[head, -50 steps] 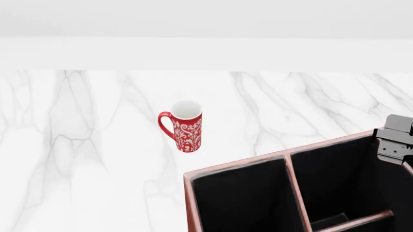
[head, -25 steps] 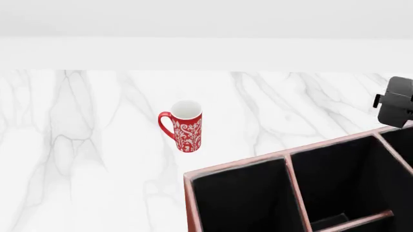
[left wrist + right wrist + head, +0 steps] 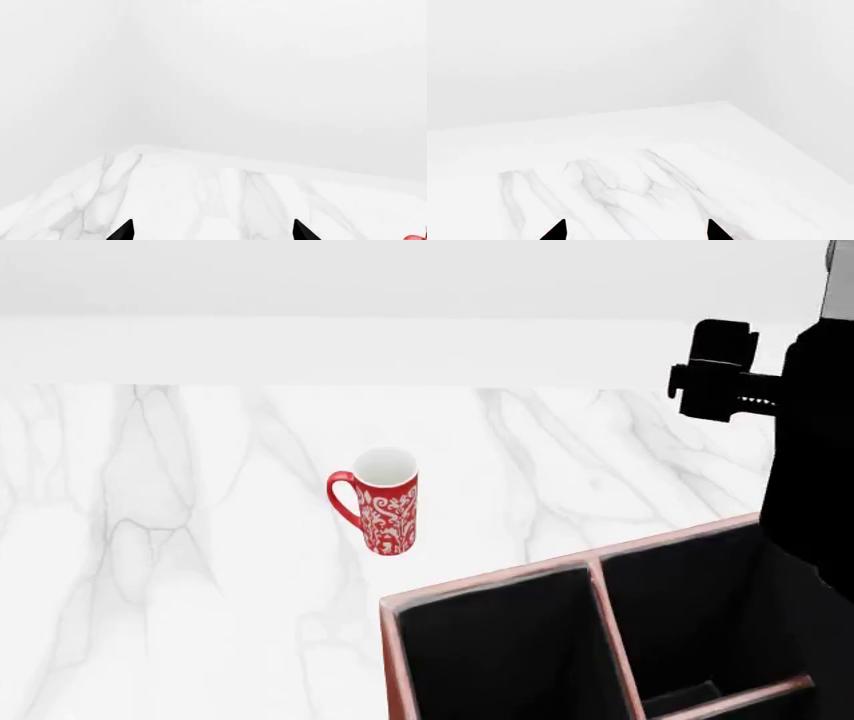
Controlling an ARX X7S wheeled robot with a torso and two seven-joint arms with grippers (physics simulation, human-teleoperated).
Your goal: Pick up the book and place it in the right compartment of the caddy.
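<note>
The reddish-brown caddy (image 3: 489,579) stands at the near right in the head view, its black interior split by pinkish dividers. I cannot make out the book in any view; nothing distinct shows against the caddy's black inside. My right gripper (image 3: 714,370) is raised above the caddy's far right corner, with the black arm behind it. In the right wrist view the right gripper (image 3: 635,231) is open and empty, with only the marble between its fingertips (image 3: 557,232). My left gripper (image 3: 212,231) is open and empty over bare marble and is out of the head view.
A red white-patterned mug (image 3: 384,505) stands upright on the white marble table (image 3: 160,540), left of and behind the caddy. A sliver of red (image 3: 417,237) shows at the left wrist view's edge. A white wall runs behind the table.
My right arm has risen from the caddy's far right edge, moving up and leftward, and now fills the head view's right side. The mug and caddy have not moved.
</note>
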